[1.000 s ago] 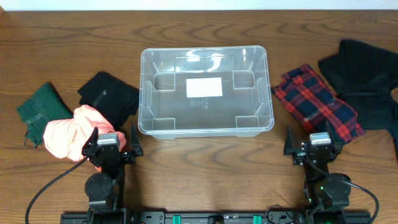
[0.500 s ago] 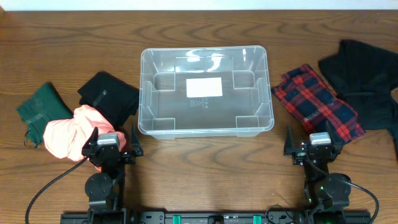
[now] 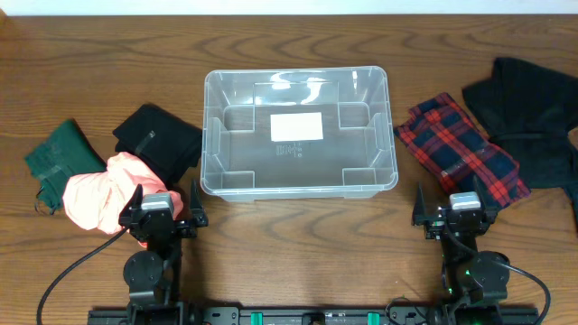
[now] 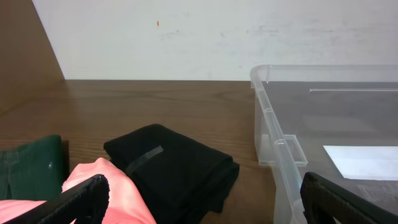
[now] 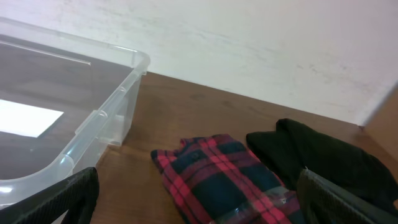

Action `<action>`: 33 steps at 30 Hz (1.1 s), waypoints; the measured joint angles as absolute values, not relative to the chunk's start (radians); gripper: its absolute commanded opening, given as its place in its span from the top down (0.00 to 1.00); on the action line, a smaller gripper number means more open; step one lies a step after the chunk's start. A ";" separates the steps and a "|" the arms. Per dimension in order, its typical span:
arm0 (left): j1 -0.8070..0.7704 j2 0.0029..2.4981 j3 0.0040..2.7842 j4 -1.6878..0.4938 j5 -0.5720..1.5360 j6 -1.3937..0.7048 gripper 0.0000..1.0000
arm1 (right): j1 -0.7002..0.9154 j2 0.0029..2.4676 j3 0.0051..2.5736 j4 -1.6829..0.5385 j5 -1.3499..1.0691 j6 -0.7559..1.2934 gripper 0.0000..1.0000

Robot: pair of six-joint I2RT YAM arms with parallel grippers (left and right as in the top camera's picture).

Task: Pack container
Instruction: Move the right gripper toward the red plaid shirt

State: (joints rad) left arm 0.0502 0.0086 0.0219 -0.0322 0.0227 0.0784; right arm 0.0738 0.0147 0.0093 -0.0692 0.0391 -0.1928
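The clear plastic container (image 3: 298,131) stands empty at the table's middle, a white label on its base; it also shows in the left wrist view (image 4: 292,155) and right wrist view (image 5: 93,118). My left gripper (image 3: 163,215) is open and empty near the front edge, beside a pink cloth (image 3: 99,191) (image 4: 124,199) and a folded black garment (image 3: 158,137) (image 4: 174,165). My right gripper (image 3: 457,217) is open and empty, just in front of a red plaid garment (image 3: 461,149) (image 5: 217,174).
A dark green cloth (image 3: 56,155) (image 4: 31,171) lies at the far left. A black garment (image 3: 528,108) (image 5: 323,158) lies at the far right. A white wall stands behind the table.
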 measured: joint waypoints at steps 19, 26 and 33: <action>0.050 0.009 0.022 -0.032 0.023 0.078 0.02 | 0.074 0.015 0.009 -0.067 0.036 -0.184 0.01; 0.050 0.009 0.031 -0.051 0.023 0.028 0.02 | 0.074 0.015 0.010 -0.063 0.036 -0.120 0.01; 0.050 0.095 0.160 -0.186 0.039 -0.032 0.02 | 0.074 0.112 0.148 -0.128 0.058 -0.088 0.01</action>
State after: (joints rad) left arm 0.0502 0.0952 0.1604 -0.1856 0.0387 -0.0319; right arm 0.0738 0.1123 0.1482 -0.1276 0.0578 -0.0883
